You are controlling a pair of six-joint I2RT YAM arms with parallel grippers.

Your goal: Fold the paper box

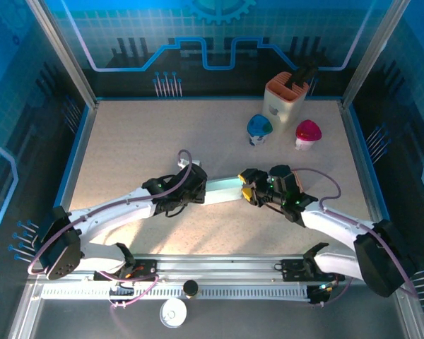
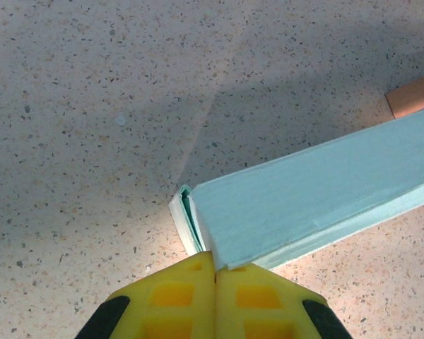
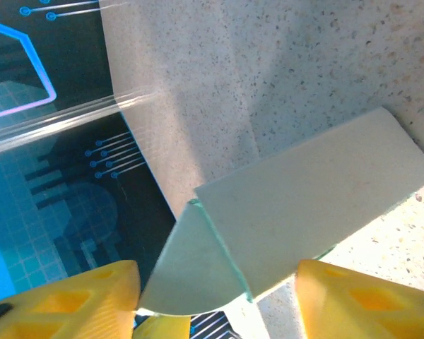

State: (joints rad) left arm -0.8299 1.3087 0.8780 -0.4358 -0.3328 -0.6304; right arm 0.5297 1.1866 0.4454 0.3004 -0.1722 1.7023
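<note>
The paper box (image 1: 222, 189) is a long pale teal carton held off the tabletop between the two arms in the top view. My left gripper (image 1: 196, 185) is shut on its left end. In the left wrist view the yellow pads (image 2: 177, 296) meet on a bottom corner of the box (image 2: 318, 205), whose end shows layered flaps. My right gripper (image 1: 249, 188) stands open around the right end. In the right wrist view a rounded end flap (image 3: 194, 272) hangs outward from the box (image 3: 318, 198) between the spread fingers (image 3: 92, 300), and its edge touches the left one.
A beige holder with black tools (image 1: 286, 99) stands at the back right. A blue-capped figure (image 1: 259, 128) and a pink-capped one (image 1: 307, 133) stand in front of it. Dark blue walls (image 1: 67, 63) border the speckled table (image 1: 141, 141). A white disc (image 1: 173, 313) lies below the rail.
</note>
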